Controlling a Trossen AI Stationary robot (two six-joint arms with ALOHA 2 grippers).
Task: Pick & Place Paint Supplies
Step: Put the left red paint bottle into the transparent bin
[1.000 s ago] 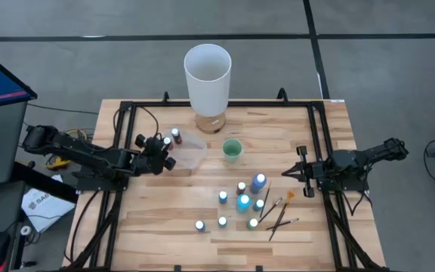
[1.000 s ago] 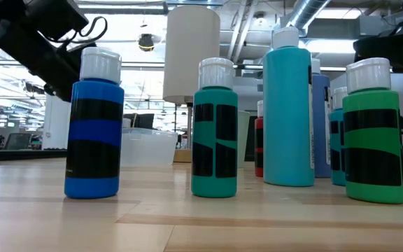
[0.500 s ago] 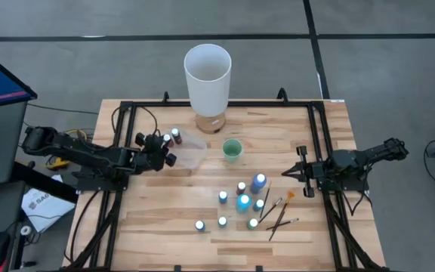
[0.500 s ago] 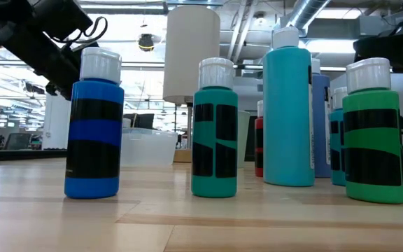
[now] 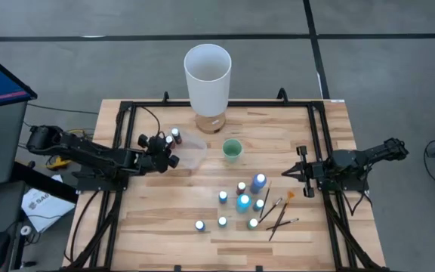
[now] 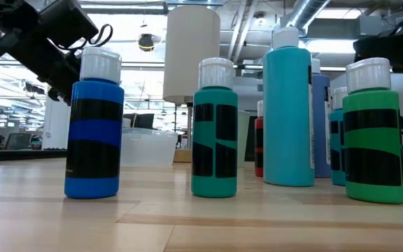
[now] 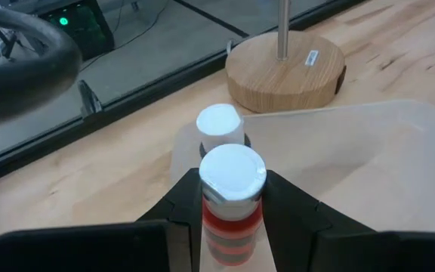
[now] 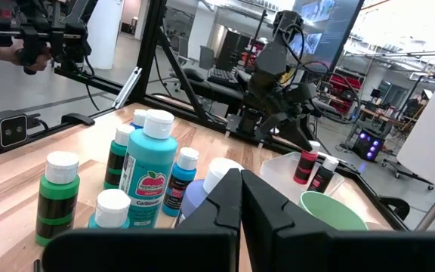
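Observation:
My left gripper (image 5: 168, 146) is at the table's left, at the left edge of a clear plastic container (image 5: 193, 151), shut on a small red paint bottle with a white cap (image 7: 232, 198). A second white-capped bottle (image 7: 219, 127) stands just beyond it at the container's corner. Several more paint bottles (image 5: 240, 202) stand on the wood near the middle right, with thin brushes (image 5: 278, 215) lying beside them, one orange-tipped (image 5: 290, 196). My right gripper (image 5: 296, 172) waits shut at the right, touching nothing. My left gripper pinches the red bottle's body just below its white cap (image 7: 232, 219) between its two fingers (image 7: 183, 215). The fingers come from the table's left, slanting slightly down. The bottle stands upright in the hold. Its bottom shows between the fingers, but whether it rests on anything cannot be told.
A tall white cylinder (image 5: 208, 75) on a round wooden base stands at the far middle. A small green cup (image 5: 232, 149) sits right of the clear container. Black frame rails (image 5: 119, 174) run along both sides of the table.

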